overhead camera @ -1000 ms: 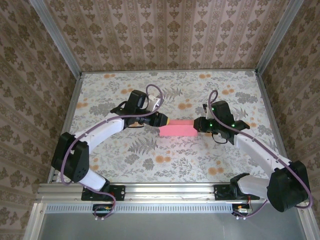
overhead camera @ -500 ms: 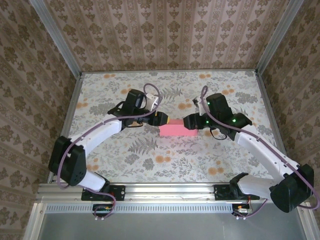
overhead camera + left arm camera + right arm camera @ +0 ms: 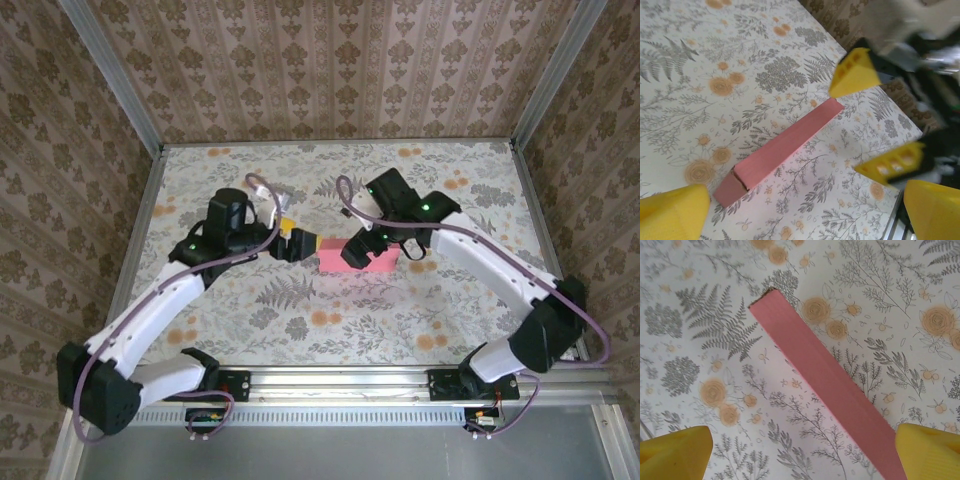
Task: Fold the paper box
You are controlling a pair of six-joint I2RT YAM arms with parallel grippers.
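The paper box lies free on the floral table, a long flat pink folded box. In the left wrist view the paper box runs diagonally, and its near end flap stands slightly ajar. My left gripper hovers just off the box's left end, open, with nothing between its yellow fingers. My right gripper hangs over the box's middle and hides part of it. It is open too. In the right wrist view the paper box runs towards the right finger.
The table has a metal frame and patterned walls on three sides. The right gripper's yellow fingers stand beyond the box's far end in the left wrist view. Bare table lies in front of and behind the box.
Both grippers have opened and let go of the box's ends. The left arm pulled back to the left. The right arm swung left, over the box. The box stays put.
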